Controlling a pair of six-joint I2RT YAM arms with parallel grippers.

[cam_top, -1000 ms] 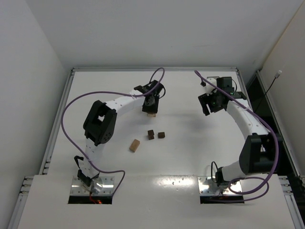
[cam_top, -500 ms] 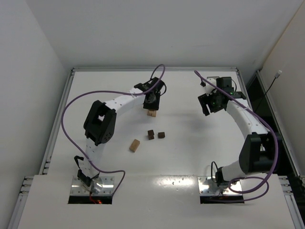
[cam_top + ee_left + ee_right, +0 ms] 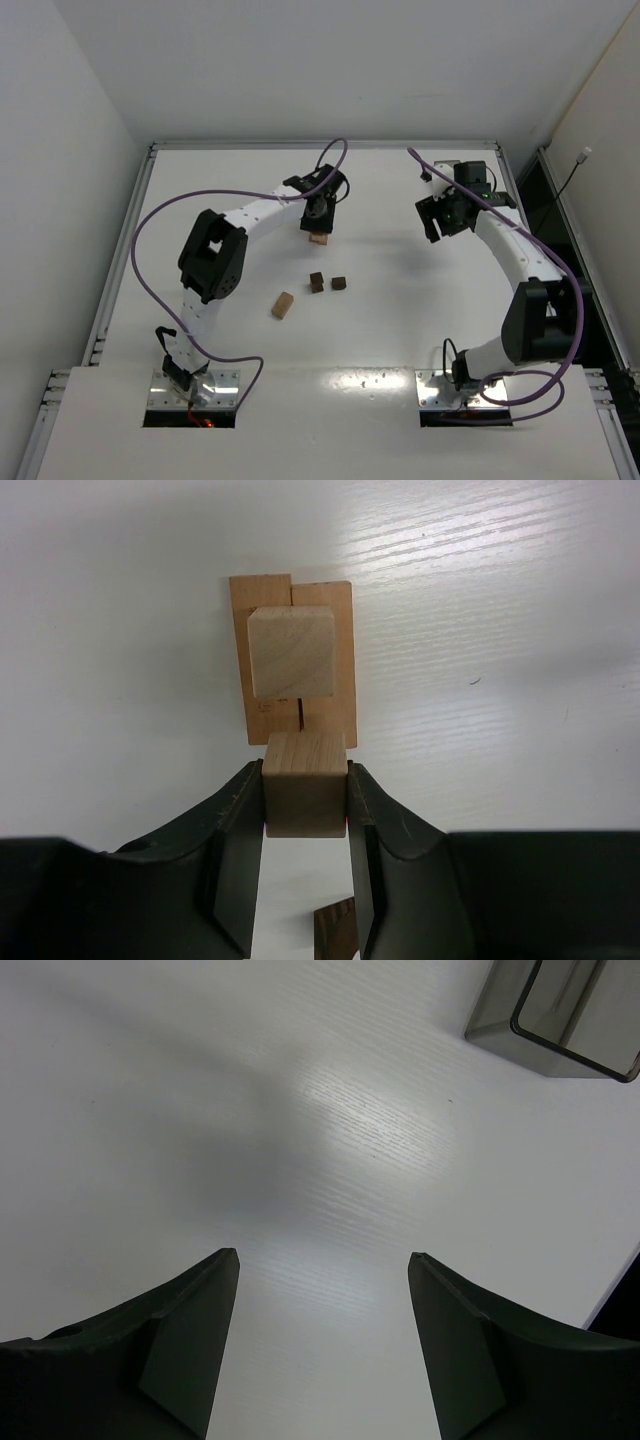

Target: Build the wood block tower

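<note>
In the left wrist view my left gripper (image 3: pixel 305 780) is shut on a light tan wooden cube (image 3: pixel 305 805) and holds it over the near end of the tower's start. That start is two flat tan planks (image 3: pixel 330 695) lying side by side with one pale cube (image 3: pixel 291 650) on top. In the top view the left gripper (image 3: pixel 318 214) hangs over this tan wood (image 3: pixel 319 238). Two dark brown cubes (image 3: pixel 316 282) (image 3: pixel 339 283) and a loose tan block (image 3: pixel 283 305) lie nearer the arm bases. My right gripper (image 3: pixel 322 1255) (image 3: pixel 440 215) is open and empty over bare table.
A dark translucent plastic tray (image 3: pixel 560 1010) stands beyond the right gripper, at the upper right of the right wrist view. A dark brown block corner (image 3: pixel 338 932) shows below the left gripper's fingers. The table's raised rim (image 3: pixel 320 145) runs along the far edge.
The left gripper with its tan cube has shifted only very slightly over the planks. The right arm and the loose blocks have not moved.
</note>
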